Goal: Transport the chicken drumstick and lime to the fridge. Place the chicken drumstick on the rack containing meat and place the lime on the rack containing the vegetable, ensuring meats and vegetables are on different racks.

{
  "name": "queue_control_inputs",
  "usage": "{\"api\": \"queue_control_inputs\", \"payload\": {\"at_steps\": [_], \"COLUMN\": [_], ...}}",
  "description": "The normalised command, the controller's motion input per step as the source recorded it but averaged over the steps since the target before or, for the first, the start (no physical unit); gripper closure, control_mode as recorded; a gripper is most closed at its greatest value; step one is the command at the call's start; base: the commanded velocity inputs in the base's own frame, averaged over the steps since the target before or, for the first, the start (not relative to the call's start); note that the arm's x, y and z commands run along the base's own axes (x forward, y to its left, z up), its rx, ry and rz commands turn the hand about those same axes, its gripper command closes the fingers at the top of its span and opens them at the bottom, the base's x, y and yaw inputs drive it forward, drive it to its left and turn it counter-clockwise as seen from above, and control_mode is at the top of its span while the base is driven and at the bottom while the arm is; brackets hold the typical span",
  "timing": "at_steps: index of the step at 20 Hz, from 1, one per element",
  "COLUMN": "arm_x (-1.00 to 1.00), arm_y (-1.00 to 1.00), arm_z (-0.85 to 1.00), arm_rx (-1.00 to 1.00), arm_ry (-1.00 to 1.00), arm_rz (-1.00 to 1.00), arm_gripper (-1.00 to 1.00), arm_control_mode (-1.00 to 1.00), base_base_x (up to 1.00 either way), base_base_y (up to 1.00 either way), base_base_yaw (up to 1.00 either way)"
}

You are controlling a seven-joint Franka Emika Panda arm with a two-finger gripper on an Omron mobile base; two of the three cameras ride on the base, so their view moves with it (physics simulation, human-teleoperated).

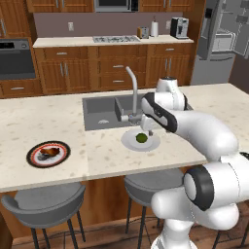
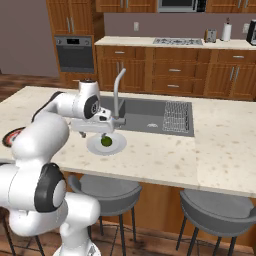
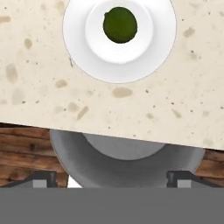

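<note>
Hovering gripper (image 3: 112, 177) is being held wide open, gripping nothing; lime (image 3: 120, 24) is lying on white plate (image 3: 78, 43) ahead of the fingertips and below, round, so no axis to match.

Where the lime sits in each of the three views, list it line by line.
Left base view: the lime lies centre-right, on the white plate before the sink.
Right base view: the lime lies left of centre, under the arm's hand.
Hand view: the lime lies at top centre.
Shared landmark: the white plate beneath it.
</note>
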Motion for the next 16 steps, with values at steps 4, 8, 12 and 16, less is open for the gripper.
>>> {"api": "queue_control_inputs", "payload": {"at_steps": [4, 8, 12, 16], "arm_x": [0.47, 0.46, 0.46, 0.47], "arm_y": [0.02, 0.08, 0.03, 0.0], "arm_z": [-0.35, -0.37, -0.39, -0.34], "arm_rx": [0.0, 0.0, 0.0, 0.0], "arm_ry": [0.07, 0.06, 0.05, 0.06], "arm_rz": [0.03, 0.03, 0.02, 0.03], "arm_gripper": [-1.0, -1.0, -1.0, -1.0], "arm_control_mode": [-1.0, -1.0, -1.0, -1.0], "base_base_x": [0.0, 0.0, 0.0, 0.0], "base_base_y": [0.0, 0.0, 0.0, 0.0], "base_base_yaw": [0.0, 0.0, 0.0, 0.0]}}
